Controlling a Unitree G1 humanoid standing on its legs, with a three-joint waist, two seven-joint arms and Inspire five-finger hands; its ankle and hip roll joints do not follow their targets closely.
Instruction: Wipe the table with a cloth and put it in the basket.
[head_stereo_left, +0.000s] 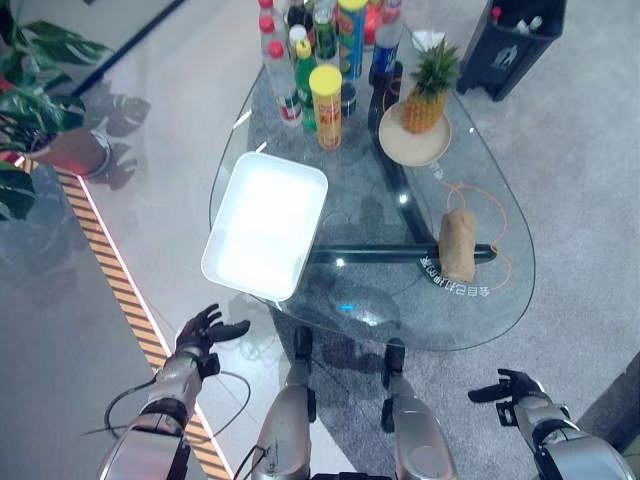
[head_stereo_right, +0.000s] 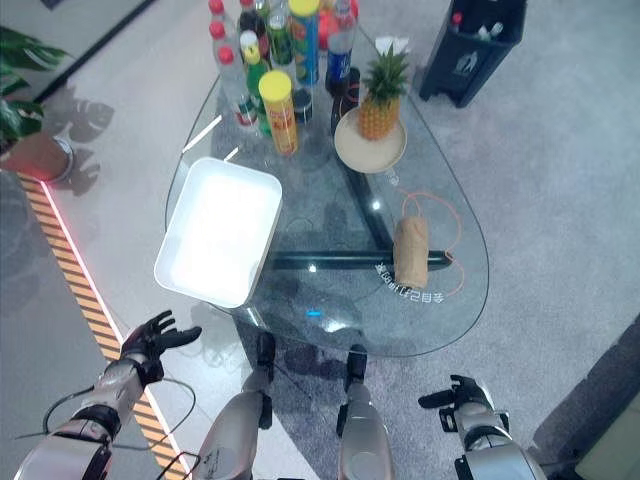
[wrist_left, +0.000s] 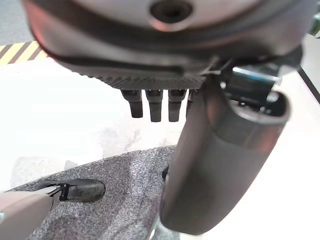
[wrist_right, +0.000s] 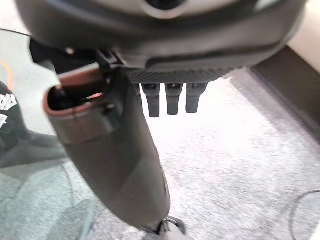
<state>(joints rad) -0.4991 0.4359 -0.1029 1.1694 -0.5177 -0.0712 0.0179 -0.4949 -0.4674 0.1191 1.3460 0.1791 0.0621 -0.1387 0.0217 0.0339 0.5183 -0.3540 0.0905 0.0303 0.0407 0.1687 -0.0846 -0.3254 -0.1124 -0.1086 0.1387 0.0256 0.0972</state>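
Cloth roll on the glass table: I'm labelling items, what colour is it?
The cloth roll is tan-brown, clearest in the left eye view.

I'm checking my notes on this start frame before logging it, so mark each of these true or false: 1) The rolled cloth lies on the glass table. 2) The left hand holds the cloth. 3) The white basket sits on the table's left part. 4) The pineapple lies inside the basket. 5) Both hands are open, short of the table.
1) True: the rolled cloth lies on the glass table, towards its right side.
2) False: the left hand holds nothing.
3) True: the white basket sits there.
4) False: the pineapple stands on a plate.
5) True: so is the right hand.
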